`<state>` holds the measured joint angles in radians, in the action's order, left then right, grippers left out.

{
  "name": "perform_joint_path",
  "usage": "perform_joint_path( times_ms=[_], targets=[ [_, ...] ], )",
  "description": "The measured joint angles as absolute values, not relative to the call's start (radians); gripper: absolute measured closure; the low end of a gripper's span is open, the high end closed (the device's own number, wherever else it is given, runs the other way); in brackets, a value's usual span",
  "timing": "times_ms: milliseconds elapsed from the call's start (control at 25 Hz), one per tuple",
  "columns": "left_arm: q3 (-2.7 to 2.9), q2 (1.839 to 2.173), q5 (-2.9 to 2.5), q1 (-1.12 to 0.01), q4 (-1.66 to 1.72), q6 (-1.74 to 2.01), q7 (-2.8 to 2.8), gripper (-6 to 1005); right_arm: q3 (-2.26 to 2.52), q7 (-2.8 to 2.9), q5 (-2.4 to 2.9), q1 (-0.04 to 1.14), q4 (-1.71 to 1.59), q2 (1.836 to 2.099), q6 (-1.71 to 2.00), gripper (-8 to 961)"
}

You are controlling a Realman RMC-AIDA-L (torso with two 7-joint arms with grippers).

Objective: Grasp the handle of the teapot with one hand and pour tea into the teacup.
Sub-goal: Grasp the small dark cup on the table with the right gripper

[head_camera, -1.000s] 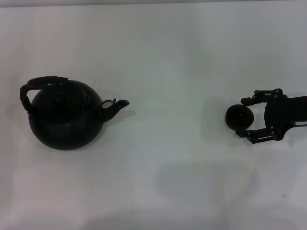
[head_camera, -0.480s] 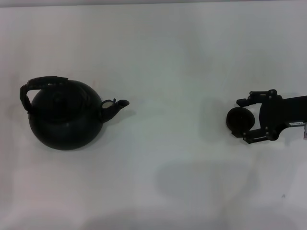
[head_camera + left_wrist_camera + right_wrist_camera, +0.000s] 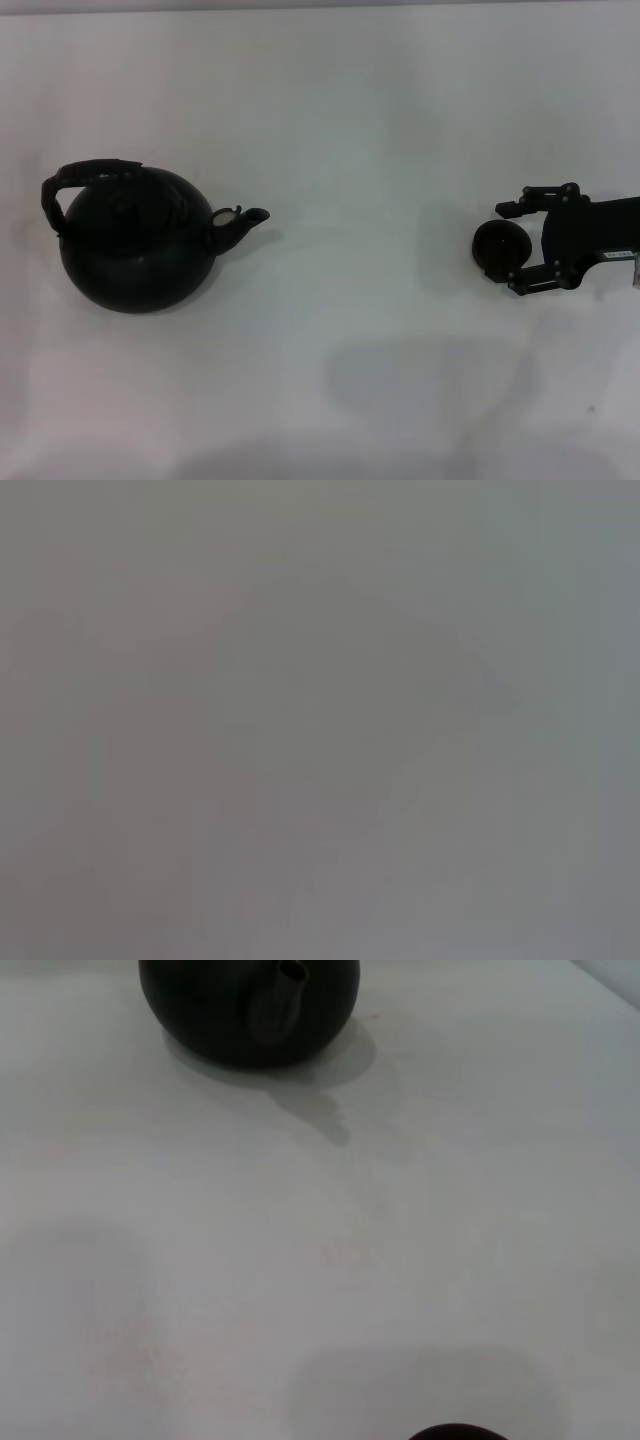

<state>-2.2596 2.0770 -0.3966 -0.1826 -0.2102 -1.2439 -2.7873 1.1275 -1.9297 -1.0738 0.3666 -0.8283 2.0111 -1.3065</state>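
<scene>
The teapot (image 3: 135, 245) sits on the white table (image 3: 350, 120), far off to the left of the right gripper (image 3: 509, 250), with its spout aimed that way. Its handle (image 3: 75, 180) arches over the top, and nothing holds it. The left gripper is not in view; its wrist view shows only grey. The teacup (image 3: 500, 246) is right at the right gripper's tips, between the two fingers (image 3: 512, 209). The fingers sit close on both sides of the cup and are wide open. Judging by this, the cup is not held, the pot is not lifted and no tea is poured. That part is all left to do. No words or labels can be read anywhere.
</scene>
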Motion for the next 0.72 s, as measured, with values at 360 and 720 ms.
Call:
perform_joint_path(
  times_ms=[360, 720],
  targets=[
    [-2.26, 2.075, -0.396, -0.186, -0.214, -1.244, -2.787, 269, 1.131, -1.931, -1.069, 0.367, -0.829, 2.011, -1.305, 126],
    [-2.26, 2.075, -0.396, -0.19, -0.215, -1.244, -2.789, 269, 1.138, -1.93, -1.071, 0.367, -0.827, 2.011, -1.304, 230]
  ],
)
